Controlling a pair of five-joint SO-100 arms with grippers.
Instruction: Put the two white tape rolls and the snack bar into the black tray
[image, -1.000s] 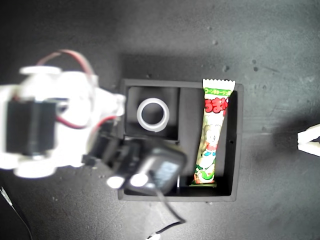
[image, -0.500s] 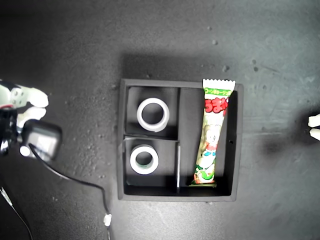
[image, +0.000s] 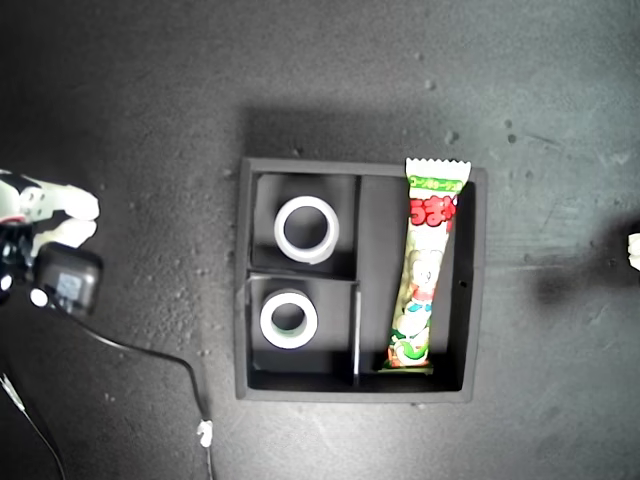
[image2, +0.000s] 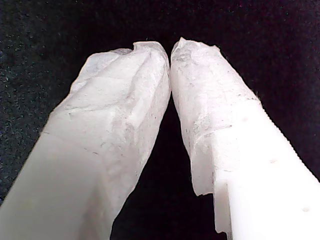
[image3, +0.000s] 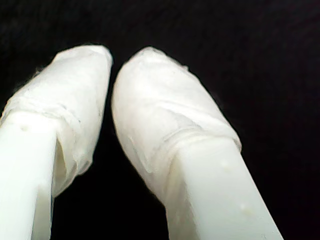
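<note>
Exterior view: black tray (image: 240, 280) holds both tape rolls (image: 306, 229) (image: 289, 318) and snack bar (image: 425, 275); open mat all round. My first gripper (image2: 170, 50) and second gripper (image3: 111, 67) are clenched, empty.

An arm (image: 40, 250) was cut off by the exterior view's left edge, and only a white sliver of another arm (image: 634, 250) showed at that view's right edge. Which of them carried my first gripper (image2: 170, 50) or my second gripper (image3: 111, 60) could not be told; both wrist views showed only blank dark worktop (image2: 280, 40) beyond the tips.
</note>
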